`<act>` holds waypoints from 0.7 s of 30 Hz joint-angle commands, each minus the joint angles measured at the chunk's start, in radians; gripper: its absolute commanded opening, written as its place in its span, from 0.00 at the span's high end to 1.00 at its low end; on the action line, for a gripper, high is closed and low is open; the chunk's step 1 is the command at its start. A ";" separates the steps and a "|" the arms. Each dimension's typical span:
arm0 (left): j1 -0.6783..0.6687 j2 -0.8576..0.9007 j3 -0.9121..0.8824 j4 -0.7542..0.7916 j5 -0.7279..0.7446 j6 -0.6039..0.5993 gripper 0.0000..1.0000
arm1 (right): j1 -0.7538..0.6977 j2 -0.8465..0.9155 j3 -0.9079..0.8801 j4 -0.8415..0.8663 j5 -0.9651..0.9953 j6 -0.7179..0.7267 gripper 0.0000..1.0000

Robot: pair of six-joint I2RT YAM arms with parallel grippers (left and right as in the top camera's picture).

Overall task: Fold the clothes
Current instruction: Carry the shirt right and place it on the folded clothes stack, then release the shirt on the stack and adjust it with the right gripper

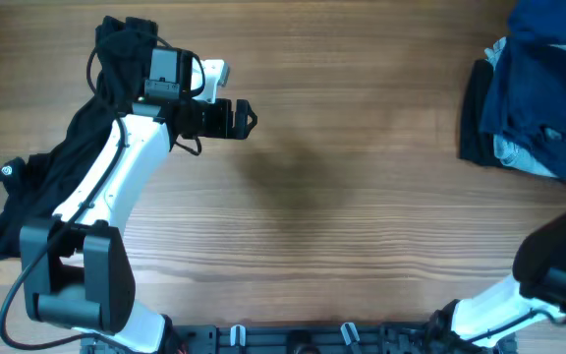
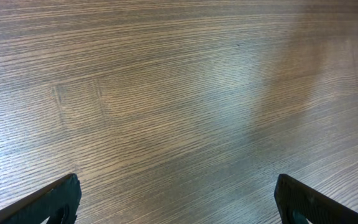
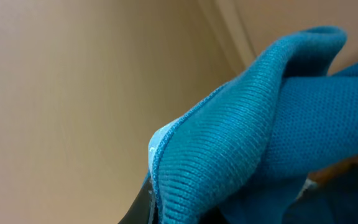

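Note:
A long black garment (image 1: 37, 192) with a small white logo lies crumpled at the table's left edge, partly under my left arm. My left gripper (image 1: 248, 118) hovers to its right over bare wood, open and empty; in the left wrist view the left gripper (image 2: 178, 190) shows only wood grain between its fingers. A pile of clothes sits at the far right: a blue T-shirt (image 1: 548, 88) over a black piece (image 1: 475, 118) and a pale grey piece (image 1: 507, 149). In the right wrist view, ribbed blue T-shirt fabric (image 3: 260, 124) bunches over my right gripper, which is shut on it; one dark finger (image 3: 140, 211) shows.
The wooden table (image 1: 342, 197) spreads between the two heaps. The right arm's base link (image 1: 558, 265) sits at the lower right, its gripper beyond the overhead frame. The left arm's base (image 1: 195, 337) stands at the lower left.

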 commanded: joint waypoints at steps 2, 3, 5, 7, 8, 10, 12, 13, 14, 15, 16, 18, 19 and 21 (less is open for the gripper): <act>0.004 -0.003 0.002 0.007 -0.005 -0.010 0.00 | 0.001 0.037 0.035 0.101 -0.047 -0.030 0.96; 0.004 -0.003 0.002 0.008 -0.005 -0.010 0.00 | 0.001 0.046 0.035 0.124 -0.043 -0.047 0.96; 0.004 -0.003 0.002 0.009 -0.005 -0.010 0.00 | 0.000 0.054 0.035 0.118 -0.036 -0.047 0.96; 0.004 -0.003 0.002 0.016 -0.005 -0.010 0.00 | 0.001 0.064 0.035 0.084 -0.026 -0.045 0.96; 0.004 -0.003 0.002 0.021 -0.005 -0.010 0.00 | 0.001 0.065 0.035 0.051 -0.016 -0.043 0.96; 0.004 -0.002 0.002 0.030 -0.005 -0.010 0.00 | 0.001 0.069 0.035 -0.024 0.023 -0.014 0.96; 0.004 -0.002 0.002 0.034 -0.005 -0.010 0.00 | 0.000 0.068 0.035 -0.137 0.096 0.013 0.96; 0.004 -0.002 0.002 0.035 -0.005 -0.010 0.00 | 0.001 0.064 0.035 -0.182 0.126 0.013 0.96; 0.004 -0.002 0.002 0.034 -0.005 -0.010 0.00 | 0.000 0.063 0.035 -0.216 0.154 0.025 0.96; 0.004 -0.002 0.002 0.035 -0.005 -0.010 0.00 | 0.000 0.057 0.035 -0.268 0.195 0.061 0.96; 0.004 -0.002 0.002 0.035 -0.005 -0.010 0.00 | 0.000 0.055 0.035 -0.291 0.211 0.061 0.96; 0.004 -0.002 0.002 0.035 -0.005 -0.010 0.00 | -0.002 0.044 0.035 -0.340 0.229 0.061 0.96; 0.004 -0.002 0.002 0.036 -0.005 -0.010 0.00 | -0.004 0.041 0.035 -0.369 0.237 0.061 0.96; 0.004 -0.002 0.002 0.042 -0.005 -0.010 0.00 | -0.012 0.038 0.035 -0.430 0.238 0.061 0.96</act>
